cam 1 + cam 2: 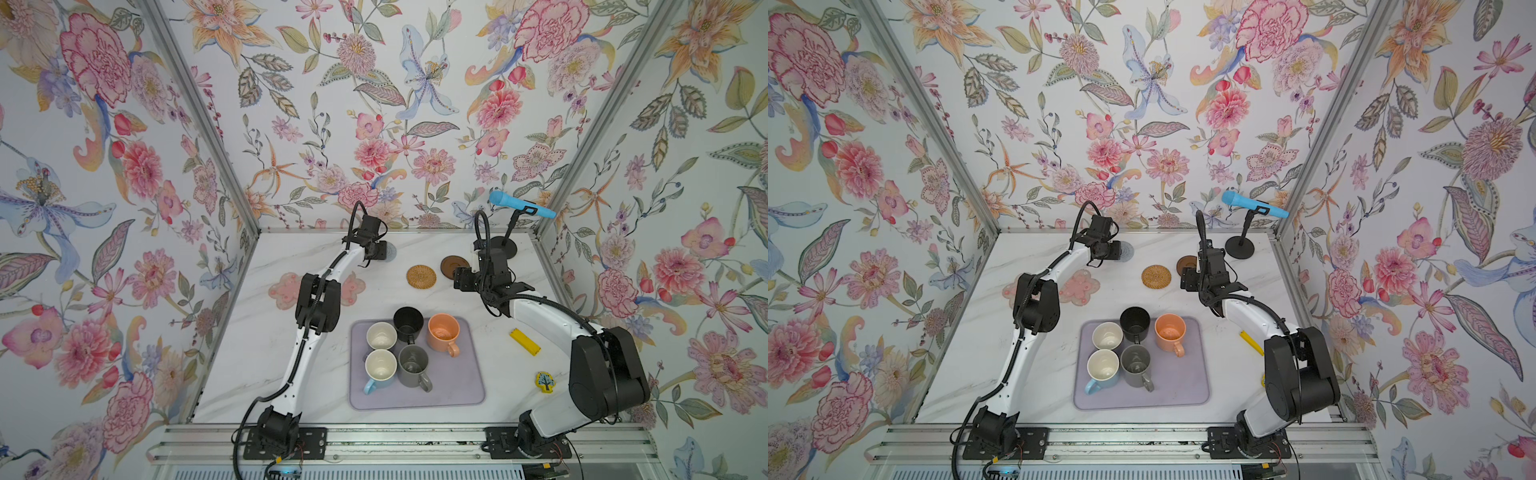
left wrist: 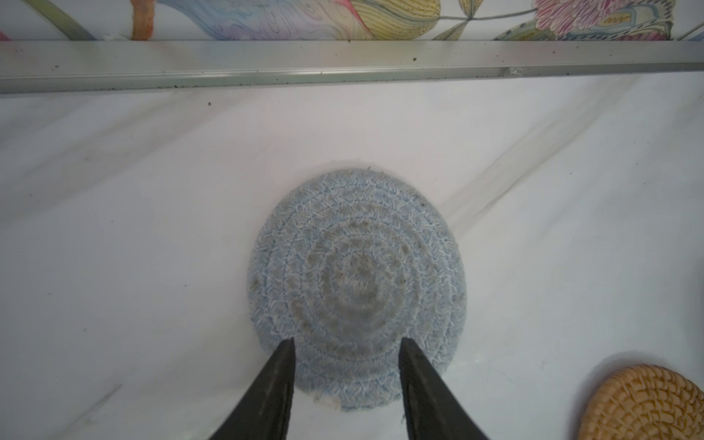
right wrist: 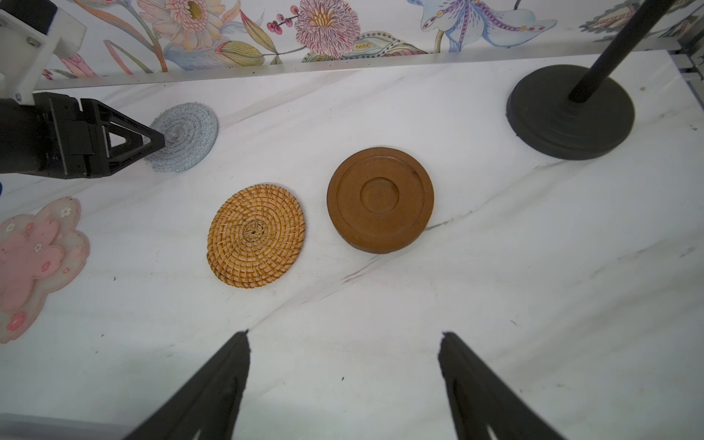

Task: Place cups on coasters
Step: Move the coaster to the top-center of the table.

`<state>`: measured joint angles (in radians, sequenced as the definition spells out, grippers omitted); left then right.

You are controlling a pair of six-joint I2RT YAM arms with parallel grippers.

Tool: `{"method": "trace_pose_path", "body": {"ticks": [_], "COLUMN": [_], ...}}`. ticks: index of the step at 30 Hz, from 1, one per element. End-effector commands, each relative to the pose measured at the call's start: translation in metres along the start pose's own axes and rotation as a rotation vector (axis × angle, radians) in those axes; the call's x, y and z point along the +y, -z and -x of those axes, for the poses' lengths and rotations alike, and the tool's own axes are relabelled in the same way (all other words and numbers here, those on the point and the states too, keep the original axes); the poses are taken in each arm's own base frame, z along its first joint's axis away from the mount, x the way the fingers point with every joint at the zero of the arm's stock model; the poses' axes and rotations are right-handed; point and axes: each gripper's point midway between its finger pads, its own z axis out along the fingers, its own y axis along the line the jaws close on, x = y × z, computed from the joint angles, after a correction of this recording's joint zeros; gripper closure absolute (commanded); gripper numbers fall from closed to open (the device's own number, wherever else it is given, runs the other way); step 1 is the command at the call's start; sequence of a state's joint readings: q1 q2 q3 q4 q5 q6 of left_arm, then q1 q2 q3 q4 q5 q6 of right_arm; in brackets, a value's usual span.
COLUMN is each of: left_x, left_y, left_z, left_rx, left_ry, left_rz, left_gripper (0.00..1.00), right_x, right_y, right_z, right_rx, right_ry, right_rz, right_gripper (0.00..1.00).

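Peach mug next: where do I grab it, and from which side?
Probably pinch the rim wall of the peach mug from above with the right gripper, on the side away from the black mug. It stands upright, mouth open, handle pointing toward the robot.

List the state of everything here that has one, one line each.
light blue mug: upright, on lilac mat
purple-grey mug: upright, on lilac mat
black mug: upright, on lilac mat
grey mug: upright, on lilac mat
peach-orange mug: upright, on lilac mat
grey-blue woven coaster: bare
tan woven coaster: bare
brown wooden coaster: bare
pink flower coasters: both bare
left claw: open, over grey-blue woven coaster
right claw: open, empty
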<state>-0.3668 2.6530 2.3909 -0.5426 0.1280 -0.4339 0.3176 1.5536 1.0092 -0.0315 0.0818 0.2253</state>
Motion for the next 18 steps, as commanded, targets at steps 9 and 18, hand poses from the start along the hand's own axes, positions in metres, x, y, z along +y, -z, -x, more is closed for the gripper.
{"method": "trace_pose_path", "body": {"ticks": [9, 18], "left_x": [0.002, 0.011], "left_y": [-0.014, -0.012], "left_z": [-0.032, -0.073], "left_rx": [0.099, 0.198], "left_ry": [-0.044, -0.107], "left_rz": [0.022, 0.094], "left_gripper": [0.56, 0.65], "right_x": [-0.005, -0.01], "right_y": [-0.002, 0.002], "right_z": [0.001, -0.002], "right_rx": [-0.005, -0.005], "right_ry": [-0.014, -0.016], "right_rz": [0.0, -0.007], "right_gripper": [0.19, 0.18]}}
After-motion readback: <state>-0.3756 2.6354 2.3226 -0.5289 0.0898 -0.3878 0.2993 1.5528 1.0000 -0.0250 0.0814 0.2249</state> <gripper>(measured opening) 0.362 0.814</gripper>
